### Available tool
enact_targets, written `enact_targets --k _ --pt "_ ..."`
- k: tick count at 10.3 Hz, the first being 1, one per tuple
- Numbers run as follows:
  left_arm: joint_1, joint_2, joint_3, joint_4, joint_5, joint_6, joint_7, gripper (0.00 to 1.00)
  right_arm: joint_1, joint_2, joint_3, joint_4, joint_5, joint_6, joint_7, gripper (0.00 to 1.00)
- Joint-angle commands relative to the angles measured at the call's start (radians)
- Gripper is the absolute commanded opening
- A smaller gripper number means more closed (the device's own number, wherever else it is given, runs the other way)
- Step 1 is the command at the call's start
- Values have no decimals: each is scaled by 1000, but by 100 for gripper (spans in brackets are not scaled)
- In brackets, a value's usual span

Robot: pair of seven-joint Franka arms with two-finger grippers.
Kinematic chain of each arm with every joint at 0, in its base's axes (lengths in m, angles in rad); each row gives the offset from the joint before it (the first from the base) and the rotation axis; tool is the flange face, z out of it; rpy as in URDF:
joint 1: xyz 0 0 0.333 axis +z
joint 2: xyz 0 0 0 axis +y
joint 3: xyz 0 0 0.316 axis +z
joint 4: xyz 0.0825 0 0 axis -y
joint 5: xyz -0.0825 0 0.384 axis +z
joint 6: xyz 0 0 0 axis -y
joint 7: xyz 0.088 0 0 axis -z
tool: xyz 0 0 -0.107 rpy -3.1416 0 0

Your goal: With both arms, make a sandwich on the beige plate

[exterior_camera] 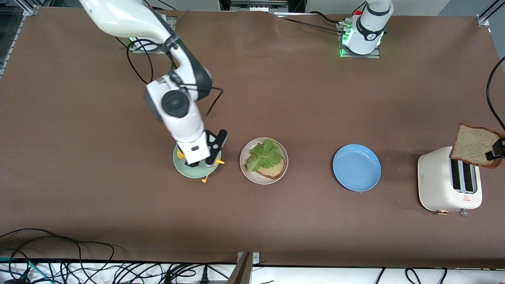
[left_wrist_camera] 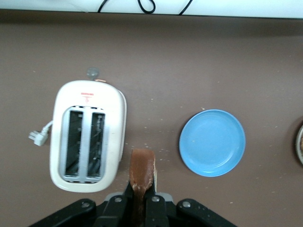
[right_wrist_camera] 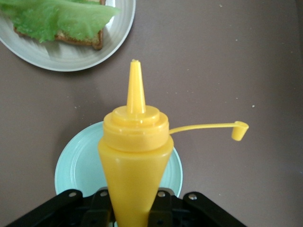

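Observation:
The beige plate (exterior_camera: 249, 174) sits mid-table with one tan bread slice (exterior_camera: 272, 170) on it and a ruffled green lettuce leaf (exterior_camera: 263, 155) on top. It also shows in the right wrist view (right_wrist_camera: 71, 59) with the lettuce (right_wrist_camera: 57, 19). My left gripper (exterior_camera: 498, 149) is shut on a second brown-crusted bread slice (exterior_camera: 474, 146) and holds it upright above the toaster; the left wrist view shows the slice (left_wrist_camera: 142, 170) edge-on between the fingers of the left gripper (left_wrist_camera: 142, 188). My right gripper (exterior_camera: 200, 161) is shut on a yellow squeeze bottle (right_wrist_camera: 135, 151) over the mint-green plate (exterior_camera: 193, 173).
A white two-slot toaster (exterior_camera: 449, 183) stands at the left arm's end of the table. A blue plate (exterior_camera: 356, 167) lies between the toaster and the beige plate. The bottle's open cap (right_wrist_camera: 239, 130) hangs out on its strap. Cables lie along the table edge nearest the camera.

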Motion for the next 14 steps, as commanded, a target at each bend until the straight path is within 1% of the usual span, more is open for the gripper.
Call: enact_targets --k 1,3,5,6,7,8,10,11,12,14 --pt "1 -28 -65 -17 -23 -33 -148 0 112 28 -13 67 -229 -53 82 0" --pt "0 -26 -120 -19 -23 -33 -274 0 183 45 -18 72 -373 -103 90 0" --pt "0 -23 -128 -17 -88 -31 -329 0 267 83 -26 113 -557 -232 99 0" --pt "0 -20 -128 -17 -118 -31 -334 0 307 117 -32 162 -619 -298 120 0" --pt "-3 -15 -128 -19 -125 -31 -352 0 336 146 -33 193 -650 -350 160 0" --pt "-19 -14 -129 -19 -126 -31 -368 0 346 152 -33 193 -664 -355 195 0" --pt "-40 -8 -129 -19 -126 -31 -414 0 329 145 -32 195 -652 -351 248 0" --pt "-43 -6 -129 -19 -124 -31 -423 0 297 140 -30 196 -600 -343 242 0" --pt "-45 -6 -129 -19 -126 -31 -424 0 256 129 -27 213 -519 -320 238 0" --pt "-86 11 -129 -19 -148 -27 -493 0 214 109 -27 224 -408 -271 214 0"
